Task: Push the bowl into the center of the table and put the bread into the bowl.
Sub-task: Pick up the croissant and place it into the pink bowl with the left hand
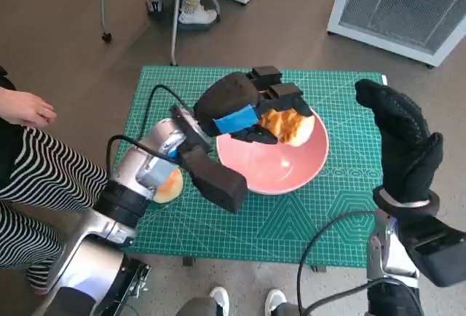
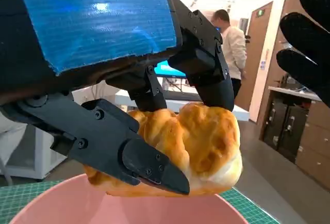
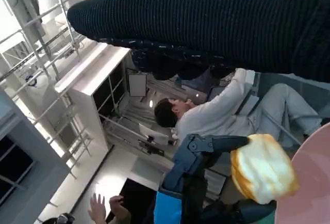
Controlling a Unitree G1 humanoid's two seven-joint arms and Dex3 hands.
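- The left hand [image 1: 251, 108] held the bread [image 1: 289, 124] tight between its black fingers [image 2: 139, 159]
- The bread was golden and puffy, and it hung just over the pink bowl [image 1: 262, 167], near the bowl's far rim
- In the left wrist view the bread [image 2: 198, 146] sat a little above the pink rim [image 2: 51, 203], and I could not tell if it touched the bowl
- The bowl stood on the green mat [image 1: 328, 228], about in the middle of the table
- The right hand [image 1: 400, 145] in its black glove was up in the air to the right of the bowl, well away from it
- The right hand held nothing, and its fingers pointed up and were a bit apart
- A second round bread [image 1: 169, 185] lay on the mat under the left arm, partly hidden
- A person's hand [image 1: 25, 108] and striped trousers [image 1: 36, 178] showed at the left side of the head view
- Two white shoes [image 1: 244, 301] showed on the floor at the near edge of the table
- In the right wrist view the bread [image 3: 262, 168] showed at the edge of the bowl [image 3: 309, 188], and a person in a white top [image 3: 216, 111] sat behind it
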